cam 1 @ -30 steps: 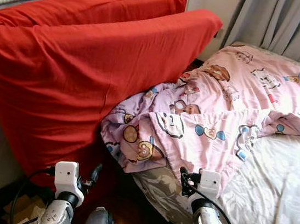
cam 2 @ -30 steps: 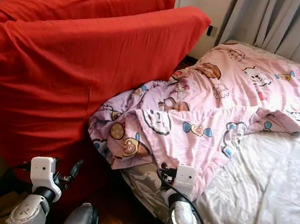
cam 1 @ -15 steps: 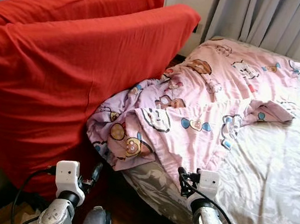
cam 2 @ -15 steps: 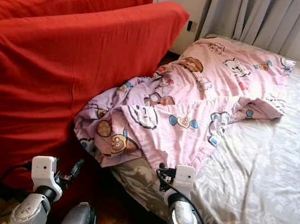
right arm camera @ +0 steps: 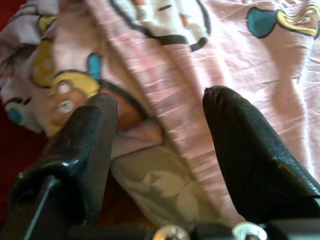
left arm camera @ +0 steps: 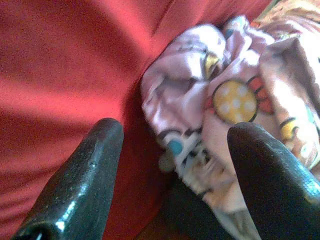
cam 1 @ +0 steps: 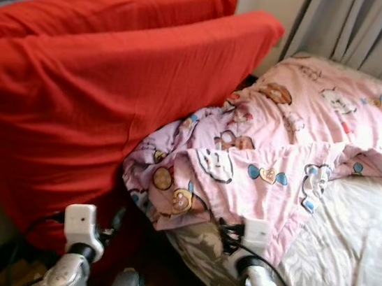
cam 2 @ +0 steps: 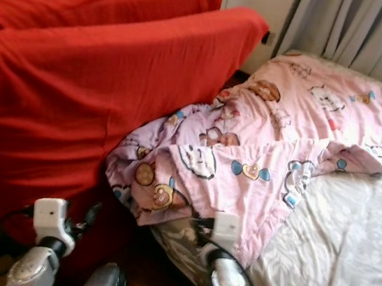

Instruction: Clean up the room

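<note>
Pink cartoon blanket (cam 1: 282,148) lies bunched at the bed (cam 1: 354,242) corner against the red cushions (cam 1: 92,95), likely the tidy target. Left gripper (left arm camera: 172,175) and right gripper (right arm camera: 160,135) both spread wide, empty, aimed at its hanging edge.

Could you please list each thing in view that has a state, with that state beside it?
Pink cartoon-print blanket: crumpled, bunched at the bed's corner, hanging over the edge against the red cushion.
Large red fabric cushions: two, standing on edge, leaning beside the bed.
Grey floral bed sheet: spread on the mattress, lightly wrinkled.
Grey curtains: drawn shut.
Left gripper: jaws open, empty, facing the blanket's bunched end.
Right gripper: jaws open, empty, over the blanket's edge.
</note>
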`<state>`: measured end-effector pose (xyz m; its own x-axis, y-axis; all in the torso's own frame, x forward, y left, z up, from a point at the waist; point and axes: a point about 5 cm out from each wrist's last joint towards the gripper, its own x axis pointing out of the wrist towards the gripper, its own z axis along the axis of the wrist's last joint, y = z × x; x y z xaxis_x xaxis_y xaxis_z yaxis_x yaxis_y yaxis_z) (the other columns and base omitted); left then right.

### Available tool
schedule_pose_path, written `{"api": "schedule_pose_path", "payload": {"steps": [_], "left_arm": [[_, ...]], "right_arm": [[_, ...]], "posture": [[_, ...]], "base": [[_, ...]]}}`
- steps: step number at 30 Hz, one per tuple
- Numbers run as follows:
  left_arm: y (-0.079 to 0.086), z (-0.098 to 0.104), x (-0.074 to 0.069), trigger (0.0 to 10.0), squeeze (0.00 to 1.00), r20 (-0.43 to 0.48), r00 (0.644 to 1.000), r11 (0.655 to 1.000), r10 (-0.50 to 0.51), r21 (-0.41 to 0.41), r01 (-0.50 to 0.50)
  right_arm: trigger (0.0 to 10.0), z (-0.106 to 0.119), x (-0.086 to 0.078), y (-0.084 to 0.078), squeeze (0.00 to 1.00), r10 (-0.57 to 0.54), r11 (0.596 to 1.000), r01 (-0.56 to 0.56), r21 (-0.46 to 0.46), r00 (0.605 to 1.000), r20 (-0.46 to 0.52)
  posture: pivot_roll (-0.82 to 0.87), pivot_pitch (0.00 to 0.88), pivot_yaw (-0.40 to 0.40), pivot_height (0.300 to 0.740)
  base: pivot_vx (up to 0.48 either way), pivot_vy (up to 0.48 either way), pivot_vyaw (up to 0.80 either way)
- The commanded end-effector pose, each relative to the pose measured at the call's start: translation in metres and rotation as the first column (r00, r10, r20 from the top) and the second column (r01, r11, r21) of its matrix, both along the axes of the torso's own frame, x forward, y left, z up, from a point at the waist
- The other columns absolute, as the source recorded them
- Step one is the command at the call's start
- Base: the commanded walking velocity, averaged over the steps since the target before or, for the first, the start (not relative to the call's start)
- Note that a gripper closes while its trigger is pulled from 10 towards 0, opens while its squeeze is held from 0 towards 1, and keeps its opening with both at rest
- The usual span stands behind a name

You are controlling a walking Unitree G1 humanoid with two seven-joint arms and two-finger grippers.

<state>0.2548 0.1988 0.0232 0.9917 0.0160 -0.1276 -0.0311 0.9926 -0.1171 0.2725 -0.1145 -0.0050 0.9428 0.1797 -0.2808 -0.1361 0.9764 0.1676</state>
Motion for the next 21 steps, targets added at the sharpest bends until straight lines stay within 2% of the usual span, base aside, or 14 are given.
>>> {"api": "schedule_pose_path", "payload": {"steps": [1, 5, 9, 12, 13, 14, 18, 21], "left_arm": [[-0.006, -0.003, 0.0, 10.0, 0.0, -0.014, 1.0, 1.0, -0.013, -0.02, 0.013], [-0.007, -0.003, -0.001, 10.0, 0.0, -0.014, 1.0, 1.0, -0.013, -0.02, 0.012], [-0.007, -0.003, -0.001, 10.0, 0.0, -0.017, 1.0, 1.0, -0.013, -0.017, 0.013], [-0.006, -0.003, -0.001, 10.0, 0.0, -0.018, 1.0, 1.0, -0.013, -0.016, 0.013], [-0.006, -0.003, -0.002, 10.0, 0.0, -0.018, 1.0, 1.0, -0.013, -0.016, 0.013], [-0.006, -0.003, -0.002, 10.0, 0.0, -0.019, 1.0, 1.0, -0.013, -0.015, 0.013], [-0.007, -0.004, -0.004, 10.0, 0.0, -0.023, 1.0, 1.0, -0.016, -0.015, 0.015], [-0.007, -0.005, -0.006, 10.0, 0.0, -0.028, 0.999, 1.0, -0.019, -0.015, 0.018]], "right_arm": [[10.0, -0.007, -0.005, -0.01, 0.0, -0.026, 1.0, 0.025, -0.015, 0.999, -0.034], [10.0, -0.012, -0.007, -0.013, 0.0, -0.044, 0.999, 0.043, -0.026, 0.997, -0.068], [10.0, -0.019, -0.011, -0.02, 0.0, -0.108, 0.994, 0.104, -0.036, 0.985, -0.133], [10.0, -0.024, -0.016, -0.024, 0.0, -0.146, 0.989, 0.147, -0.009, 0.972, -0.182], [10.0, -0.027, -0.018, -0.026, 0.15, -0.161, 0.987, 0.163, -0.006, 0.965, -0.205], [10.0, -0.03, -0.021, -0.028, 0.98, -0.18, 0.983, 0.182, -0.011, 0.957, -0.229], [10.0, -0.039, -0.03, -0.039, 1.0, -0.275, 0.959, 0.284, -0.014, 0.913, -0.302], [10.0, -0.045, -0.036, -0.045, 1.0, -0.297, 0.949, 0.315, -0.005, 0.888, -0.35]], "posture": [[0.02, 0.085, 0.005, 0.618], [0.02, 0.085, 0.006, 0.618], [0.02, 0.089, 0.006, 0.618], [0.03, 0.092, 0.007, 0.618], [0.02, 0.094, 0.007, 0.618], [0.02, 0.096, 0.008, 0.618], [0.02, 0.107, 0.01, 0.618], [0.02, 0.121, 0.011, 0.618]], "base": [[0.307, 0.0, 0.0], [0.297, 0.0, 0.0], [0.0, 0.0, 0.0], [0.0, 0.0, 0.0], [0.0, 0.0, 0.0], [0.0, 0.0, 0.0], [0.0, 0.0, 0.0], [0.0, 0.0, 0.0]]}}
